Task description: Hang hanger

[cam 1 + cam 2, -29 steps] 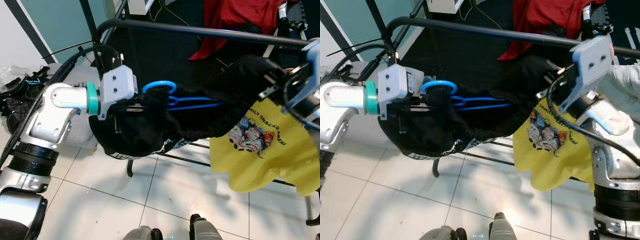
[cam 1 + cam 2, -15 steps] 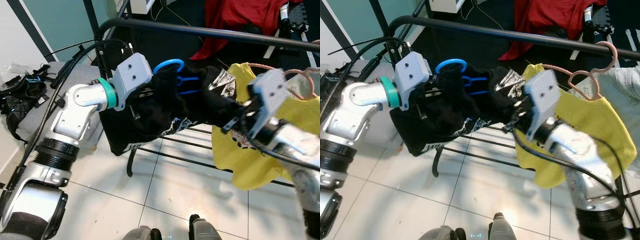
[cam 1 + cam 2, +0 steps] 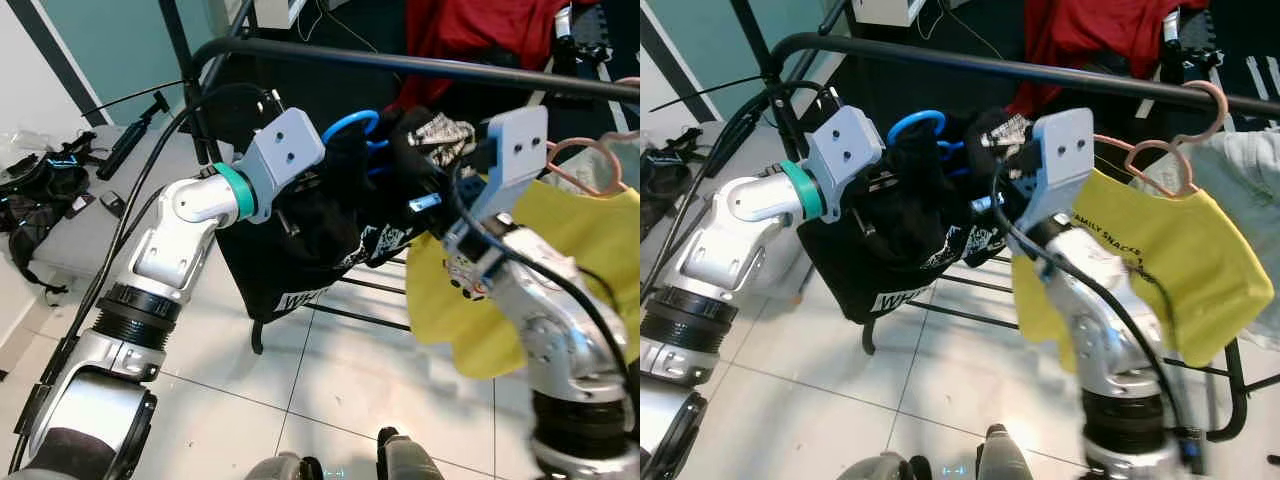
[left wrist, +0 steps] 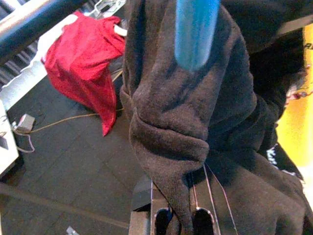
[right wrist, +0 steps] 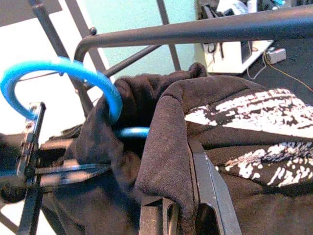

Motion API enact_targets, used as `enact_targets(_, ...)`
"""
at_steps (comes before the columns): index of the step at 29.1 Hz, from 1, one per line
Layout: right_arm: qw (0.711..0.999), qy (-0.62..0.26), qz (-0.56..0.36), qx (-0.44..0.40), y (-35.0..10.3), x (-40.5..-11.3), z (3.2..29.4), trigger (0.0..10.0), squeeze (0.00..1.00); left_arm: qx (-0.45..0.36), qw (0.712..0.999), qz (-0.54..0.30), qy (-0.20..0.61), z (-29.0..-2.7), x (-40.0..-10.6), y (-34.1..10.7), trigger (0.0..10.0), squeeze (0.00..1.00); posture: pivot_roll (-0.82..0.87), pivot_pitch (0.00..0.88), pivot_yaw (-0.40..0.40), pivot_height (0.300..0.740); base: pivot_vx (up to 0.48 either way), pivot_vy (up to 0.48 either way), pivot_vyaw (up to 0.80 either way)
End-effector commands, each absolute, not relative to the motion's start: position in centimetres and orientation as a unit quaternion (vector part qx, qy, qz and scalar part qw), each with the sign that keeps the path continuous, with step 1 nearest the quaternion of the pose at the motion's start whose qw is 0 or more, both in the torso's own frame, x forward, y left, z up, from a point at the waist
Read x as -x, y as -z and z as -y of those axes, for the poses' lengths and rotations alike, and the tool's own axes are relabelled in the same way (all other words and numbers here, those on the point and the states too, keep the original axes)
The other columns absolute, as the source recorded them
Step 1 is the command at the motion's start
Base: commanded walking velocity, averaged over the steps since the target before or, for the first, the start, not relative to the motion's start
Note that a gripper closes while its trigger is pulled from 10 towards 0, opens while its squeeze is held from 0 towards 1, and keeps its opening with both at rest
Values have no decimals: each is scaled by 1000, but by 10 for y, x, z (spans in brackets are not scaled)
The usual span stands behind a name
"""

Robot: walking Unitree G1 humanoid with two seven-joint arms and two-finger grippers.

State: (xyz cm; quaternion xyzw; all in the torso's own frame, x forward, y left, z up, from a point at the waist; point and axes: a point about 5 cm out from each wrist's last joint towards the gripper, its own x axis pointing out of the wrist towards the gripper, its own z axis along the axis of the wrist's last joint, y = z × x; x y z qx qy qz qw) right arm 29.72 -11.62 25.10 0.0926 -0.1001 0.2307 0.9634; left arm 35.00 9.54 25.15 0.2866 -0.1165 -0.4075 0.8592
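Just below the black rail, I'm pinching the black shirt w/ both pincers, left gripper & right gripper each clamping cloth, keeping its blue hanger hook up, near the bar, ready for hooking.

Glossy blue plastic hanger, matt black fleecy garment, smooth metal rail

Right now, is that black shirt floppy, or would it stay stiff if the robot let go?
Probably floppy: the black shirt sags in folds below the blue hanger. It bunches between both tools' fingers, so it seems soft. Released, it would likely droop or slide off.
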Motion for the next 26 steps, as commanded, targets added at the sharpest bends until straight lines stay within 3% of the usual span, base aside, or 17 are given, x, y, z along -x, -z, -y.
enact_targets(1,962,-234,96,-100,-253,-297,111,0,0,-297,845,122,428,-95,-343,-251,10000,0,-156,72,110,740,0,0,0)
enact_targets(6,970,-202,96,-97,-254,-300,121,0,0,-304,838,117,438,-97,-341,-249,10000,0,-156,72,110,740,0,0,0)
enact_targets(8,987,-105,110,-58,-261,-307,165,0,0,-353,810,93,458,-117,-335,-240,10000,0,-154,78,110,740,0,0,0)
enact_targets(9,987,-105,110,-58,-261,-307,165,0,0,-353,810,93,458,-117,-335,-240,10000,0,-154,78,110,740,0,0,0)
enact_targets(10,990,-45,124,-38,-270,-307,193,0,0,-391,795,73,457,-131,-332,-234,10000,0,-153,79,111,740,0,0,0)
enact_targets(13,991,-32,129,-31,-273,-306,201,0,0,-401,798,68,445,-136,-334,-234,10000,0,-153,80,111,740,0,0,0)
enact_targets(16,992,-1,130,-2,-276,-302,218,0,0,-413,829,60,373,-153,-347,-241,10000,0,-158,81,113,740,0,0,0)
enact_targets(21,993,-2,119,6,-273,-299,222,0,0,-394,848,62,349,-160,-350,-247,10000,0,-157,80,110,740,0,0,0)
enact_targets(25,994,-54,96,2,-263,-299,200,0,0,-355,863,71,352,-151,-349,-248,10000,0,-159,79,106,740,0,0,0)
enact_targets(26,993,-85,81,-4,-256,-299,185,0,0,-332,871,78,354,-144,-349,-248,10000,0,-160,79,107,740,0,0,0)
